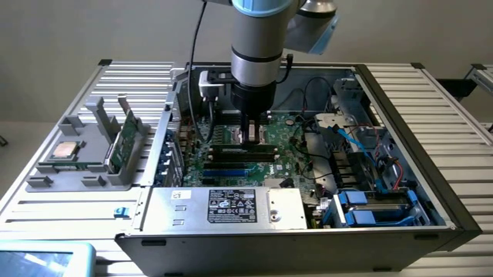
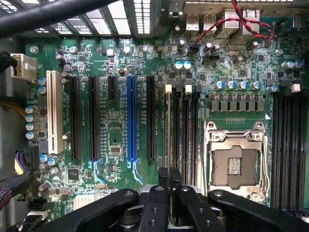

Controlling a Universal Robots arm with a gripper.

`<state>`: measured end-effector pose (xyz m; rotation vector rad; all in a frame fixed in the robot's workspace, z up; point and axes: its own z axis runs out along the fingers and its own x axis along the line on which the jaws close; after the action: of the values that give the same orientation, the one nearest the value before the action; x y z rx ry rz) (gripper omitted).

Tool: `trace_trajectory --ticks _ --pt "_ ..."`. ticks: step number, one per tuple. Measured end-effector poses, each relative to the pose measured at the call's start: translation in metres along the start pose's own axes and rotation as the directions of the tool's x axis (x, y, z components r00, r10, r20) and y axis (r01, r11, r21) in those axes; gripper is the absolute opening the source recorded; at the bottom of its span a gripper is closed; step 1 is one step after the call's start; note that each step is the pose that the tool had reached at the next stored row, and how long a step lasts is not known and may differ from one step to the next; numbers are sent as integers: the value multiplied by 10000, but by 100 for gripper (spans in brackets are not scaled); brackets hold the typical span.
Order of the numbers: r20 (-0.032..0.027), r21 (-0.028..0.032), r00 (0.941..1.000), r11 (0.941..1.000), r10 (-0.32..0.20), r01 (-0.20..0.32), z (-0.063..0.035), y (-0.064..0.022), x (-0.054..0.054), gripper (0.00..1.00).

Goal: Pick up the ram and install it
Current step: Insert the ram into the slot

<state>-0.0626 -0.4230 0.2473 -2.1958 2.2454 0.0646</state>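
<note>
**Status of work**

1. The black two-finger gripper (image 1: pixel 254 140) is lowered into the open grey steel computer case (image 1: pixel 400 109), at the centre of the exterior view. Its jaws are clenched almost together.
2. In the wrist view, the gripper (image 2: pixel 169 177) tips sit directly over the outermost of four black plastic memory slots (image 2: pixel 186 130). These slots run beside the empty silver-framed processor socket (image 2: pixel 235 164).
3. Whether a module is pinched between the tips cannot be told, and full seating in the slot cannot be confirmed.
4. One long, thin green circuit-board stick, the ram (image 1: pixel 127 141), stands on edge in the memory slot under the gripper. It is right at the gripper's tips.
5. Judgement: work is at the slot end of the task, and installation is not shown complete.

**Materials and shapes**

- The large green motherboard (image 2: pixel 116 130) is matt and densely populated with small cylindrical capacitors.
- A long blue expansion slot (image 2: pixel 130 121) lies among black ones.
- A square silver processor chip (image 1: pixel 66 150) lies flat on the fixture, near another green board.
</note>
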Motion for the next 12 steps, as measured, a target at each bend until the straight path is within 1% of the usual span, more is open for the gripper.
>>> trace_trajectory --ticks 8,12 --pt "0 1 10000 10000 21 -21 66 -6 0 11" --pt "1 1 10000 10000 19 -19 89 -29 -2 11"
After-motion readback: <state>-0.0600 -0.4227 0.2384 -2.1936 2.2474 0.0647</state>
